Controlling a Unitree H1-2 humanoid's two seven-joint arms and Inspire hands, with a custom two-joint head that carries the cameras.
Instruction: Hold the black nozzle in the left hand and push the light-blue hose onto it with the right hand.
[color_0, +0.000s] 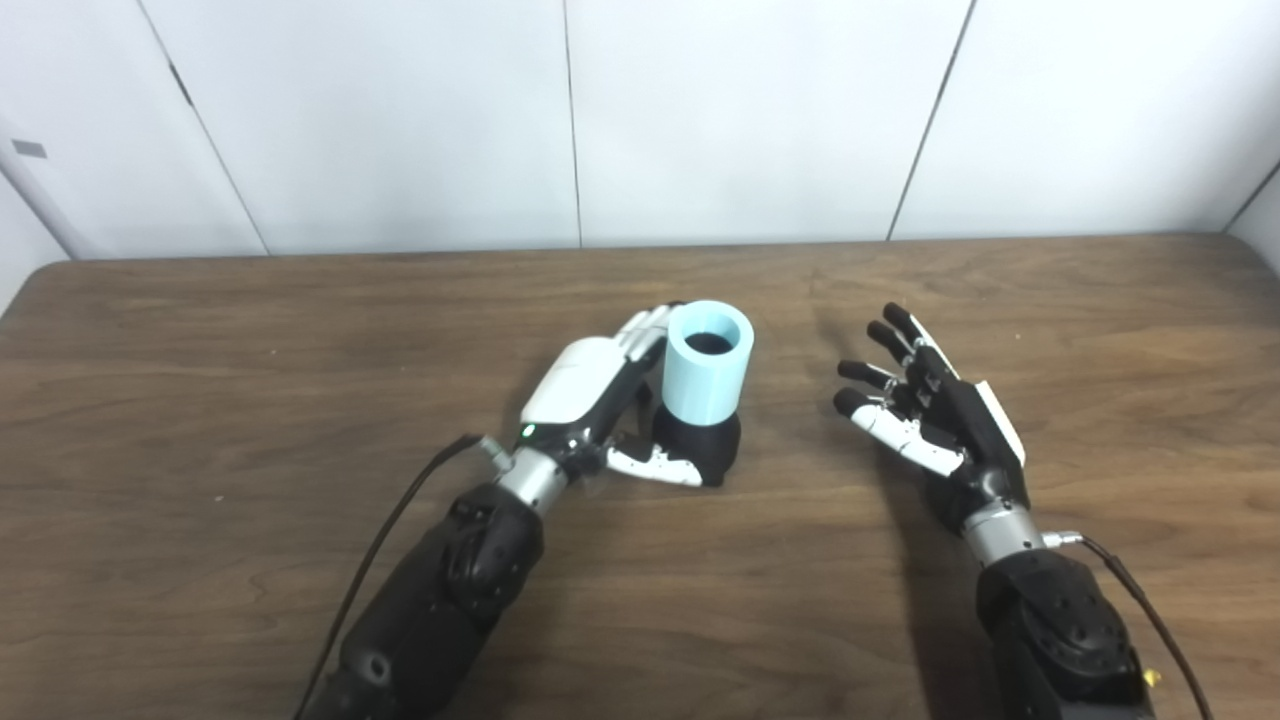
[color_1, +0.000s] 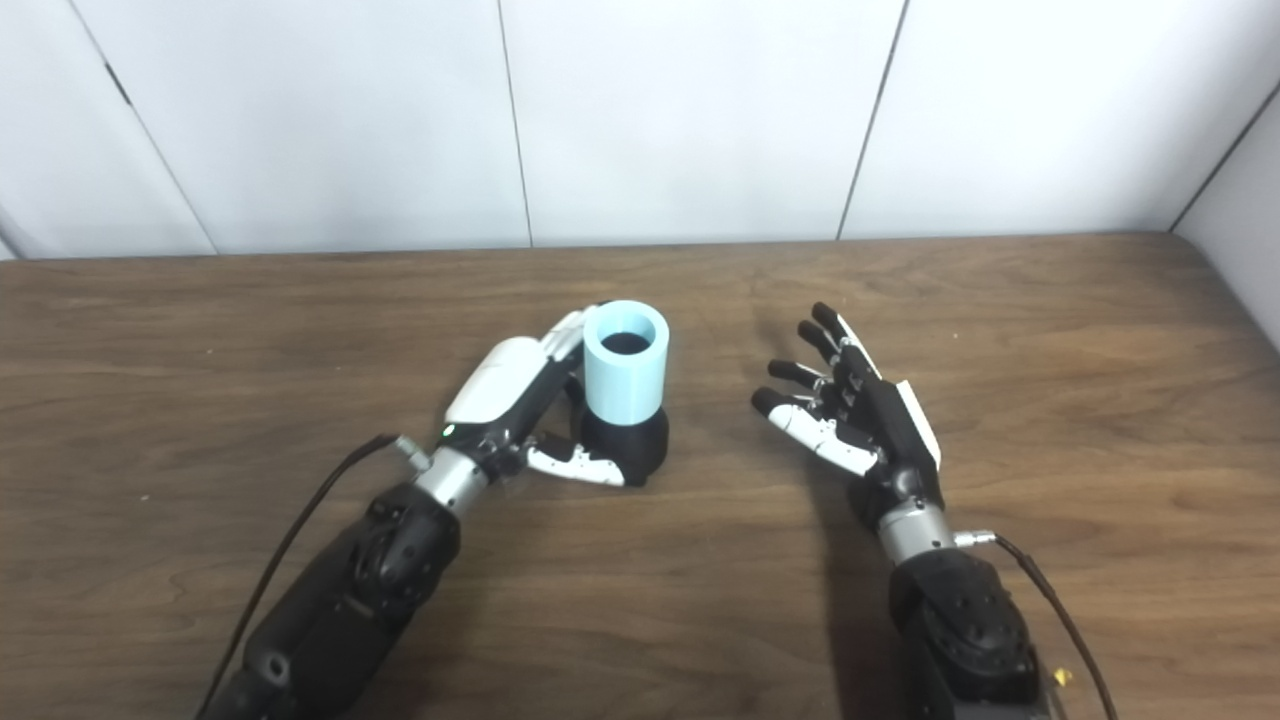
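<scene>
I had the left hand (color_0: 590, 400) wrapped around the black nozzle (color_0: 705, 445), thumb across its front, with the piece standing upright on the worktop (color_0: 200, 400) near the centre. The light-blue hose (color_0: 708, 370) already sat on top of the nozzle, so I judged the push-on step to be done or nearly so. The right hand (color_0: 930, 410) hung empty at the hose's three o'clock, fingers spread wide and well apart from it; the next move, as I read it, called for checking the seating or pressing down once more.

A lab-like test bay: bare wooden table (color_0: 200, 400) against plain white wall panels (color_0: 750, 110).
</scene>
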